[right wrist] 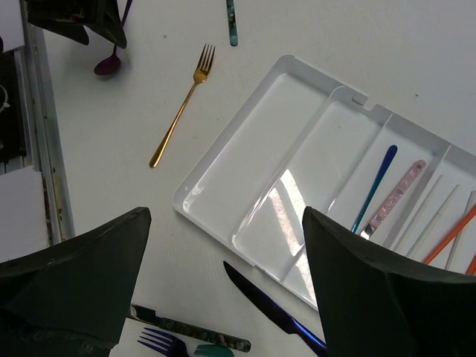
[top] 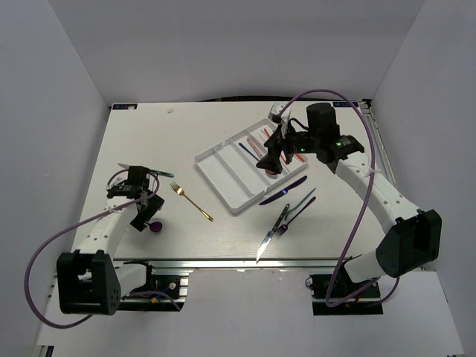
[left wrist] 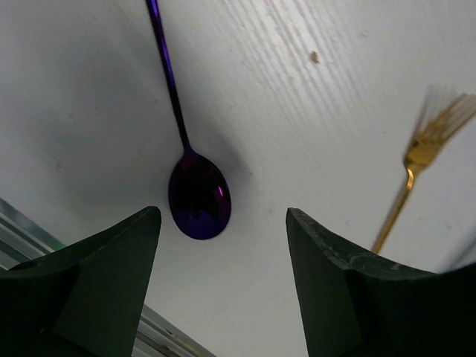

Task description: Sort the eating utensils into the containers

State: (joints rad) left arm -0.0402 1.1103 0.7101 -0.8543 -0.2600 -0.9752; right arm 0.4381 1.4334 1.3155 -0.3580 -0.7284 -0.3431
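The white cutlery tray lies at centre right; it also shows in the right wrist view. It holds a blue spoon, a pink-handled utensil and orange chopsticks. My right gripper hovers open over the tray's near edge, empty. A purple knife lies just beside the tray. My left gripper is open and empty just above a purple spoon, whose bowl lies near its left finger. A gold fork lies between the left gripper and the tray.
A silver knife, a purple fork and a teal utensil lie near the front edge, right of centre. A teal-handled utensil lies behind the left gripper. The metal rail of the table's front edge is close to the left gripper.
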